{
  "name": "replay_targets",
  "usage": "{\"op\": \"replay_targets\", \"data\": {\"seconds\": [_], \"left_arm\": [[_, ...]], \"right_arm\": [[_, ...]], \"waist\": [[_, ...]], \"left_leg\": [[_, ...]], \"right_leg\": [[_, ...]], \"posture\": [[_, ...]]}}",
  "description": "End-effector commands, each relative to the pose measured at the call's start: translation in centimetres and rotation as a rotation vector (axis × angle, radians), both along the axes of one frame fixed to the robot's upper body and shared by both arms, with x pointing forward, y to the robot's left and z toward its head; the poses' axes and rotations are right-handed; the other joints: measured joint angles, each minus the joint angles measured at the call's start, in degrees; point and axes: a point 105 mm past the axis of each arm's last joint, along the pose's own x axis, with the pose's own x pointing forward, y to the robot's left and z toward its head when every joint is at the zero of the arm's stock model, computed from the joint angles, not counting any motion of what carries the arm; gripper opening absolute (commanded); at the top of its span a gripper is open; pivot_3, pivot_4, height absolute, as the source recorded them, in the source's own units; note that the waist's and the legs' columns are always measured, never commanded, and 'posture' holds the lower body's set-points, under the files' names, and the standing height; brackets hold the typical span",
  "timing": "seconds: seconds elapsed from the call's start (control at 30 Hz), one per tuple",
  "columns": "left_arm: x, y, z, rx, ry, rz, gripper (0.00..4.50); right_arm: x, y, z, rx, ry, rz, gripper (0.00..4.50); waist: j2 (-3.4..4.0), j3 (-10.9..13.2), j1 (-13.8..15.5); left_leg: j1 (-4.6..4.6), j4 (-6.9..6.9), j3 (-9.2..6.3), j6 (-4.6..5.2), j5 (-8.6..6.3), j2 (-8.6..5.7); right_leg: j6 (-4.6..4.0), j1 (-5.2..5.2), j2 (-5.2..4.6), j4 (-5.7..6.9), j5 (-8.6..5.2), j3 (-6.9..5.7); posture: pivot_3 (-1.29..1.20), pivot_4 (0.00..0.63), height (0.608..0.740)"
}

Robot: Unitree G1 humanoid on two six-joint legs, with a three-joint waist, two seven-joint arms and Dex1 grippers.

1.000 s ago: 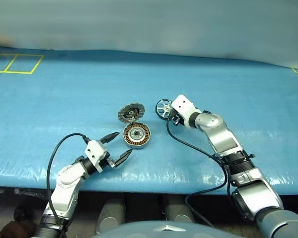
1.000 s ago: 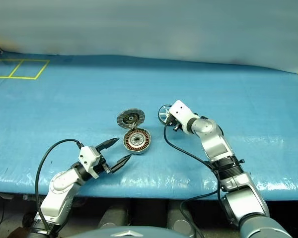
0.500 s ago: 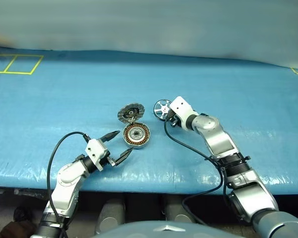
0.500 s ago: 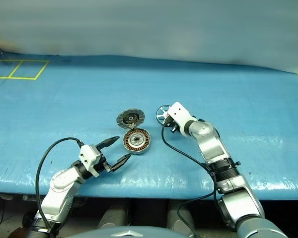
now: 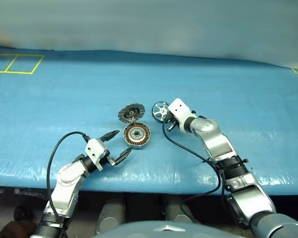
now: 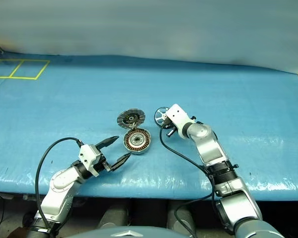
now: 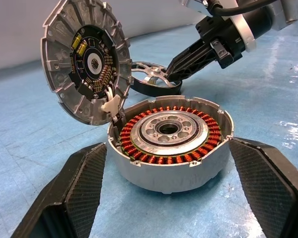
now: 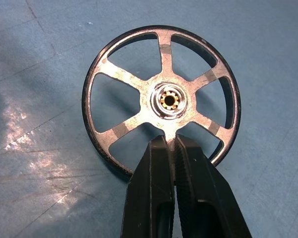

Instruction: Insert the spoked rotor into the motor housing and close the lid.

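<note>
The motor housing (image 7: 171, 144), a round metal cup with copper windings, sits on the blue sheet. Its lid (image 7: 84, 62) stands hinged open behind it, ribbed inner face showing. My left gripper (image 5: 123, 142) is open, with its fingers (image 7: 79, 188) on either side of the housing and not touching it. The spoked rotor (image 8: 161, 99), a black ring with silver spokes, is just right of the lid (image 5: 130, 112). My right gripper (image 8: 171, 144) is shut on one of its spokes near the hub. Whether the rotor rests on the sheet or is lifted off it, I cannot tell.
The blue sheet (image 5: 228, 89) covers the whole table, whose front edge runs just below the left gripper. Yellow tape squares (image 5: 15, 63) mark the far left corner. A black cable (image 5: 188, 148) trails along the right arm.
The right arm has drawn in slightly, and the rotor at its fingertips sits a touch nearer the lid. The left gripper and the housing have stayed put.
</note>
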Motion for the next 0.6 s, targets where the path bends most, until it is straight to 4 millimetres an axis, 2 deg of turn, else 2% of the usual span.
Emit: {"op": "replay_targets", "data": {"seconds": [0.03,0.17,0.3,0.5,0.6], "left_arm": [[0.2,-0.3,1.1,0.005,-0.050,-0.018,4.26],[0.1,-0.4,1.1,-0.012,-0.040,-0.029,4.26],[-0.1,-0.6,1.0,-0.039,-0.028,-0.048,4.26],[-0.2,-0.7,1.0,-0.058,-0.019,-0.074,4.26],[-0.1,-0.6,0.9,-0.058,-0.015,-0.081,4.26]], "right_arm": [[-0.2,-0.3,2.2,0.117,-0.067,-0.033,0.01],[-1.5,-0.6,3.8,0.259,-0.078,-0.034,0.01],[-4.0,0.2,4.3,0.421,0.002,0.070,0.01],[-7.7,1.3,3.0,0.438,0.125,0.248,0.01],[-8.5,2.0,3.0,0.437,0.133,0.304,0.01]], "waist": [[0.00,0.0,0.1],[0.01,0.0,0.0],[0.01,0.0,0.0],[0.01,0.0,0.0],[0.01,0.0,0.0]], "left_leg": [[0.00,0.00,0.00,0.00,0.00,0.00],[-0.04,0.00,0.00,0.00,0.00,0.00],[-0.03,0.00,-0.02,0.00,0.00,0.00],[-0.03,0.02,-0.01,0.01,0.00,0.00],[-0.03,0.02,0.00,0.00,0.00,0.02]], "right_leg": [[0.00,0.00,0.00,0.00,0.00,0.00],[0.00,-0.02,0.00,-0.01,0.00,0.00],[0.00,-0.02,0.00,-0.01,-0.01,0.00],[-0.01,-0.01,0.00,-0.01,-0.02,0.00],[-0.01,-0.02,0.00,-0.01,-0.02,-0.01]], "posture": [[0.00,0.150,0.740],[0.00,0.150,0.740],[0.00,0.150,0.740],[0.00,0.150,0.740],[0.00,0.150,0.740]]}}
